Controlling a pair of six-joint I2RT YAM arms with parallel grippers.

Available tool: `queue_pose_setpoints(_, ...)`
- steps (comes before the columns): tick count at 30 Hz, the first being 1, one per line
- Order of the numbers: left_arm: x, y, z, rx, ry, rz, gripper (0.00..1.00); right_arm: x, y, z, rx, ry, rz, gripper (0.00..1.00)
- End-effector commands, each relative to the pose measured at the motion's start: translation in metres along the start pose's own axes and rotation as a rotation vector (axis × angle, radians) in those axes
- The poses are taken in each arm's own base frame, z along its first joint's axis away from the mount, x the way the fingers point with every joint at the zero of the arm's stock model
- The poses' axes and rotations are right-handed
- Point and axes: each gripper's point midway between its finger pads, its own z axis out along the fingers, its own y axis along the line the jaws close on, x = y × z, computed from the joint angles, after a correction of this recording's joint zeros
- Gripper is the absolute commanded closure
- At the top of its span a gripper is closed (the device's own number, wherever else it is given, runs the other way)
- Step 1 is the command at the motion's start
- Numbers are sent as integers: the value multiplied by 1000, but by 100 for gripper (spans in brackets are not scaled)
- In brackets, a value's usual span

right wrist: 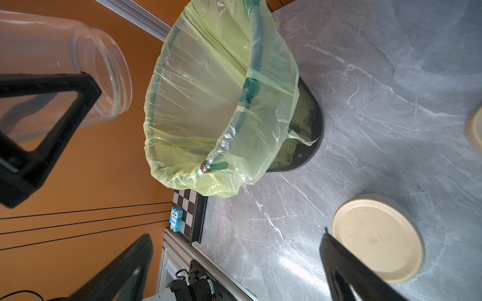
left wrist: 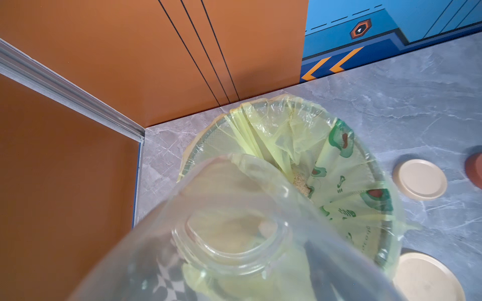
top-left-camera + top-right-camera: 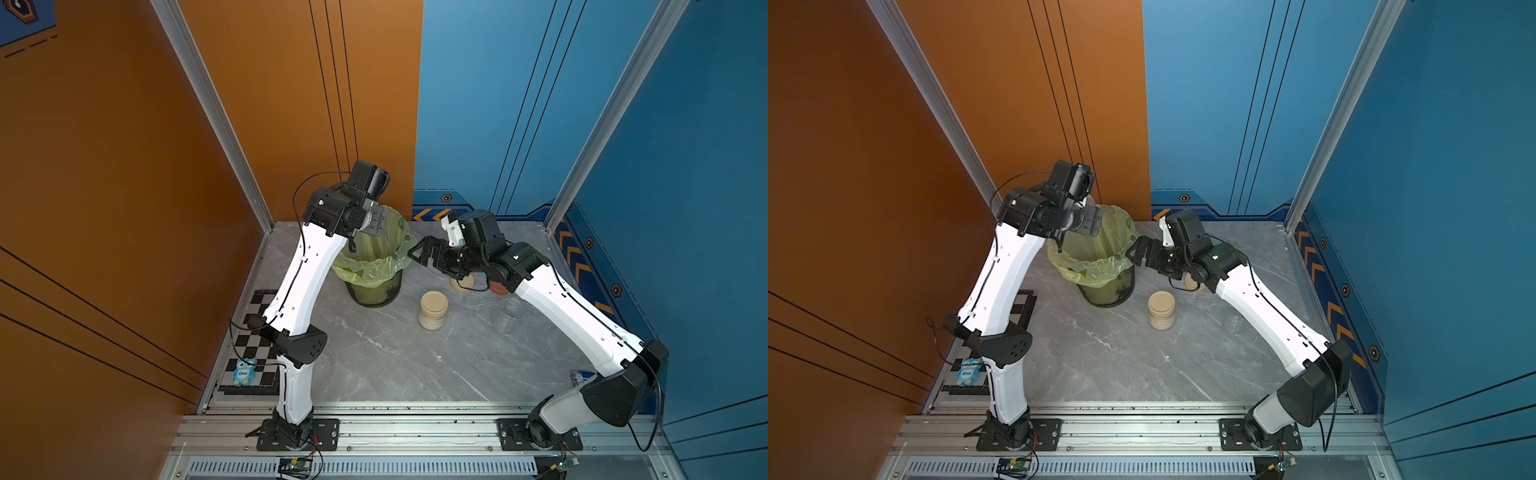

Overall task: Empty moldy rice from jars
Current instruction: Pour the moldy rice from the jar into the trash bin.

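A: What has the left gripper (image 3: 368, 226) got?
B: It is clamped on a clear jar (image 2: 234, 234), tipped mouth-first over the bin (image 3: 376, 289). Moldy rice (image 2: 302, 185) lies deep in its green bag (image 2: 347, 182).
A: And the right gripper (image 3: 419, 251)?
B: Spread wide, holding nothing, just beside the bin's rim. A lidded jar (image 3: 433, 316) of rice stands on the table (image 3: 374, 353).

Left arm (image 3: 303, 270) rises at centre left, wrist bent over, left gripper (image 3: 369, 227) clamped on a tilted clear jar (image 1: 78, 65). Right arm (image 3: 582, 320) reaches in from lower right, right gripper (image 3: 417, 249) level, jaws spread wide, empty
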Motion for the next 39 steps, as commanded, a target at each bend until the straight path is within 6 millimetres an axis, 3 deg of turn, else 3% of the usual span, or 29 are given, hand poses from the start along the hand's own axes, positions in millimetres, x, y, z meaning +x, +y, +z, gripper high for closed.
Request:
queue_pose_setpoints(1,-13,6,-21,87,-66,-57,100,-2,0,6,-4,1,14,0)
queue_pose_setpoints(4,18,-3,10,189,93,-134,100,-2,0,7,-5,3,13,0)
queue_pose_setpoints(7,61,-27,41,340,353,-219,100,-2,1,7,-8,4,12,0)
queue_pose_setpoints(9,90,-43,55,372,533,-213,100,-3,2,7,-11,4,10,0)
queue_pose_setpoints(11,105,-60,61,395,618,-191,100,-3,2,7,-13,5,8,0)
queue_pose_setpoints(18,107,-63,56,352,599,-121,100,-3,0,5,-8,0,11,0)
queue_pose_setpoints(24,95,-51,48,338,539,-140,100,-2,0,6,-9,5,13,0)
queue_pose_setpoints(39,24,-8,-5,322,177,-246,100,-7,13,7,-39,6,25,0)
